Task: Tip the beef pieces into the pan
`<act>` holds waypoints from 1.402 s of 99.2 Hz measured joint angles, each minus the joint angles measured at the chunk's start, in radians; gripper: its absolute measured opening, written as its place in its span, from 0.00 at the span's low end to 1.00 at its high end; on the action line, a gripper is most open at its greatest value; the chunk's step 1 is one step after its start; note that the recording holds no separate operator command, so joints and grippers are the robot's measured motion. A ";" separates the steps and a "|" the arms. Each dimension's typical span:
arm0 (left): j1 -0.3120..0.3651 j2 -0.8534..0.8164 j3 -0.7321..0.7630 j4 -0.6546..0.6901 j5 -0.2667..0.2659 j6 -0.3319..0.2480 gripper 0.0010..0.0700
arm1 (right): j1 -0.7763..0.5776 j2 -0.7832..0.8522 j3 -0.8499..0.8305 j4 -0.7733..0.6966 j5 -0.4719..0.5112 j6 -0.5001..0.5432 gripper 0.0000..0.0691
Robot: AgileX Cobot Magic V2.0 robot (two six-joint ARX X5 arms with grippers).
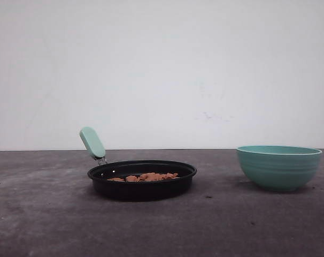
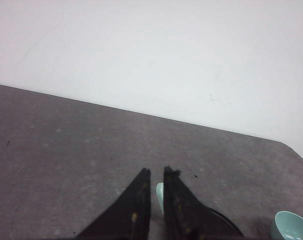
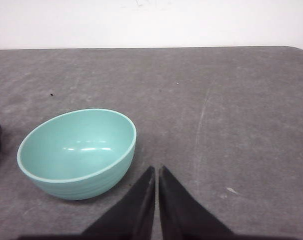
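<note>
Grey tabletop (image 1: 44,225) against a white wall: from my station the beef pieces (image 1: 146,176) lie in a low heap inside the pan (image 1: 142,181), and the teal bowl (image 3: 76,155), apart on its right, looks empty, so I judge the pour done. My left gripper (image 2: 156,175) and right gripper (image 3: 156,172) hold nothing, jaws nearly together. The chunks look light and loose; I'd shift the stiff pan by its mint handle (image 1: 92,142).

Grey table (image 1: 44,225) bears pan (image 1: 142,184) and bowl (image 1: 278,168).
</note>
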 joint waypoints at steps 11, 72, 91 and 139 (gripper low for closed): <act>0.000 0.000 0.000 0.000 0.000 0.000 0.02 | 0.001 0.000 0.000 0.002 -0.020 0.000 0.02; 0.000 0.000 0.000 0.000 0.000 0.000 0.02 | 0.002 0.000 0.000 0.003 -0.021 0.000 0.02; 0.031 -0.047 -0.005 0.011 -0.022 0.135 0.02 | 0.002 0.000 0.000 0.003 -0.021 0.000 0.02; 0.244 -0.214 -0.666 0.327 0.068 0.216 0.02 | 0.003 0.000 0.000 0.003 -0.021 0.000 0.02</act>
